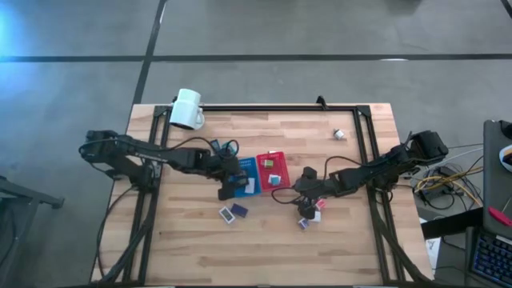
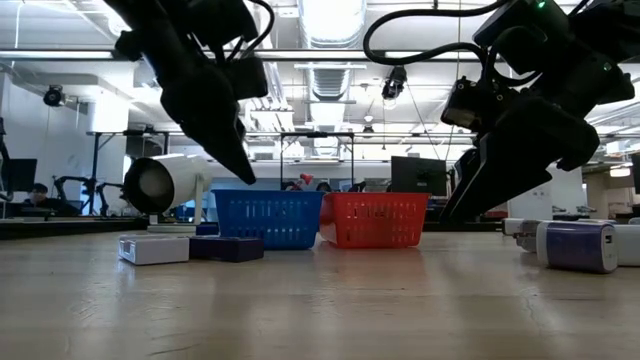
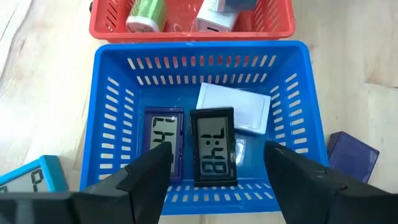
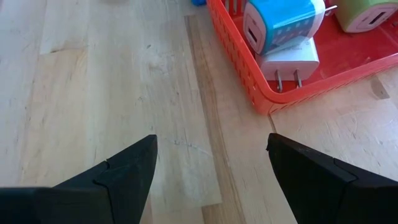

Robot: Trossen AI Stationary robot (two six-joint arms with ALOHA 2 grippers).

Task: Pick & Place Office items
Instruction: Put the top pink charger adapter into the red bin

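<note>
My left gripper (image 3: pixel 217 154) is open above the near end of the blue tray (image 3: pixel 109 124). In that tray lie a black flat display piece (image 3: pixel 214 146), a dark blue one (image 3: pixel 163 140) and a white one (image 3: pixel 239 107). A teal flat piece (image 3: pixel 28 180) and a dark blue one (image 3: pixel 352 155) lie on the table beside the tray. My right gripper (image 4: pixel 211 143) is open over bare wood near the red tray (image 4: pixel 249 74), which holds teal (image 4: pixel 280 22), white (image 4: pixel 292 62) and green (image 4: pixel 367 15) plug-like pieces. A pink piece (image 1: pixel 319 205) and a purple-white one (image 1: pixel 304 224) lie by the right gripper.
A white mug (image 1: pixel 186 110) lies on its side at the table's far left. A small white piece (image 1: pixel 339 134) sits alone toward the far right. A black frame (image 1: pixel 264 107) runs along the far edge. Bare wood (image 1: pixel 264 252) spans the near side.
</note>
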